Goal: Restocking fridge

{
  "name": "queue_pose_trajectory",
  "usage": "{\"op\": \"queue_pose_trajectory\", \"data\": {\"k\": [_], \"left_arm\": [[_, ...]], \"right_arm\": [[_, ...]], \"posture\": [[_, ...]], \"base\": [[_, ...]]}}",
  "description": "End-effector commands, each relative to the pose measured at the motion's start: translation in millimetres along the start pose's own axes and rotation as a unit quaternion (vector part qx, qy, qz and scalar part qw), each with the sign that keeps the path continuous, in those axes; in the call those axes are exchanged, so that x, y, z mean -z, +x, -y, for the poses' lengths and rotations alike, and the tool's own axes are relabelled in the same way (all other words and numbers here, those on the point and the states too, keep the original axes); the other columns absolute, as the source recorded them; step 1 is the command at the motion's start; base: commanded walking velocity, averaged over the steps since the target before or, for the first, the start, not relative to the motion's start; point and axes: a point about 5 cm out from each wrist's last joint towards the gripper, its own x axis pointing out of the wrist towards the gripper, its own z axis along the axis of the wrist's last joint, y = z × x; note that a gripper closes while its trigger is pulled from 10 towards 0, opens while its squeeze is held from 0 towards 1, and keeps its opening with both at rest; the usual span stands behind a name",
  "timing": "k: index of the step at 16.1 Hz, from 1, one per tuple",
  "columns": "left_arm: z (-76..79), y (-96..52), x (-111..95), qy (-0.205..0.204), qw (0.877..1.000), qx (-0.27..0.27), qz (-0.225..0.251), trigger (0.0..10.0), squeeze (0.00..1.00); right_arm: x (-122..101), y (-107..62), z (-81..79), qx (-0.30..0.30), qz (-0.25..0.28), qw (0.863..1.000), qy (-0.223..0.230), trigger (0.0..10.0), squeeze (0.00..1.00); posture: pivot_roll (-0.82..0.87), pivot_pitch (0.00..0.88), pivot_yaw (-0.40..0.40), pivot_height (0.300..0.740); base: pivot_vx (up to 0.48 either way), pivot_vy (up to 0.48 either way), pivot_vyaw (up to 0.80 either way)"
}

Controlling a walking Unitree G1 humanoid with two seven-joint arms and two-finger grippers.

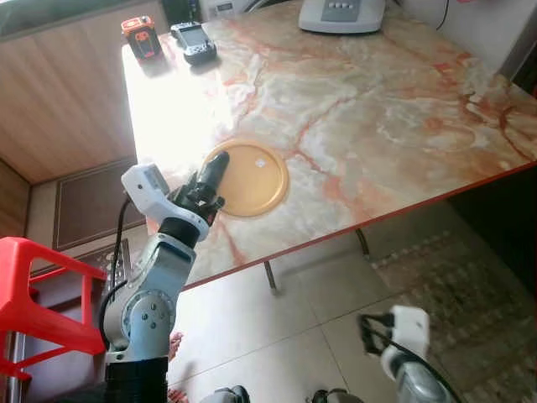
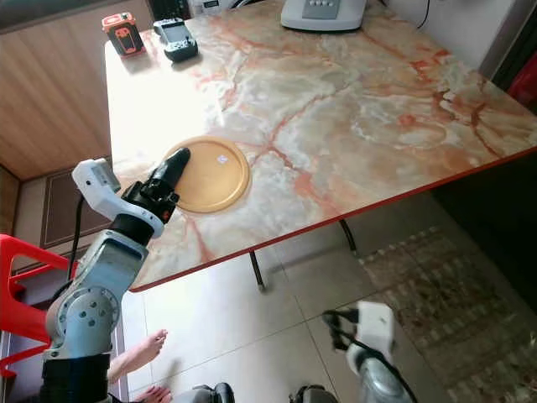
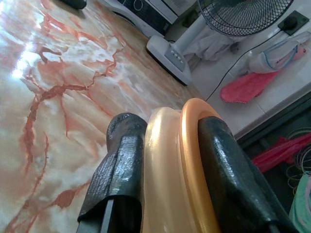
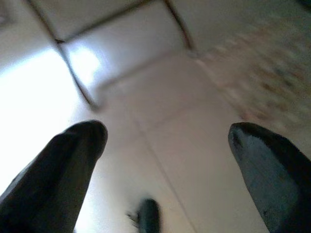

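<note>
Gripping the plate rim at the table's near edge; fridge leg not yet begun.

Head views: left gripper [image 1: 211, 168] pinching the near rim of the yellow plate [image 1: 252, 178] held up above the marble table [image 1: 377, 117]; ahead of the jaws, well apart, two handsets [image 1: 193, 42] and a white appliance [image 1: 342, 14]. Left wrist: plate rim [image 3: 187, 160] clamped between both fingers [image 3: 119, 165]; a fan base [image 3: 167, 51] beyond. Right wrist: right gripper [image 4: 165, 160] hanging idle over floor tiles, jaws spread. Probably needing a turn clear of the red stool [image 1: 38, 302] beside the arm.

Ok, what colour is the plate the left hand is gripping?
Yellow-orange plate, clearest in the left eye view, left hand on its rim.
</note>
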Motion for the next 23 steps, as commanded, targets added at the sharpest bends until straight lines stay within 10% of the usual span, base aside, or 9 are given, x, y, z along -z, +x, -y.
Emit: {"op": "queue_pose_trajectory", "data": {"k": [1,5,8,16,23], "left_arm": [[1.3,-2.6,-6.2,0.003,1.0,0.0,0.013,10.0,0.0],[-1.2,-6.7,-9.0,0.007,1.0,-0.006,0.016,10.0,0.0],[-0.5,-7.6,-7.9,0.004,1.0,-0.006,0.015,10.0,0.0],[0.4,-7.9,-5.9,-0.004,1.0,-0.007,0.015,10.0,0.0],[4.2,-7.8,-3.1,-0.011,1.0,0.001,0.01,10.0,0.0]], "right_arm": [[17.4,-6.2,9.5,0.026,-0.037,0.999,0.002,10.0,0.0],[46.3,-30.9,60.4,0.113,-0.084,0.989,0.034,10.0,0.0],[64.5,-44.7,69.7,0.117,-0.115,0.986,0.029,10.0,0.0],[90.2,-47.6,20.7,0.065,-0.147,0.984,0.08,10.0,0.0],[92.3,-47.2,13.2,0.055,-0.153,0.984,0.078,10.0,0.0]], "posture": [[-0.01,0.202,0.084,0.74],[-0.01,0.206,0.079,0.74],[-0.01,0.201,0.081,0.74],[-0.02,0.164,0.093,0.74],[-0.02,0.167,0.097,0.74]], "base": [[0.0,0.0,0.0],[0.0,0.0,0.0],[0.0,0.0,0.0],[0.0,0.0,-0.48],[0.0,0.0,-0.74]]}}
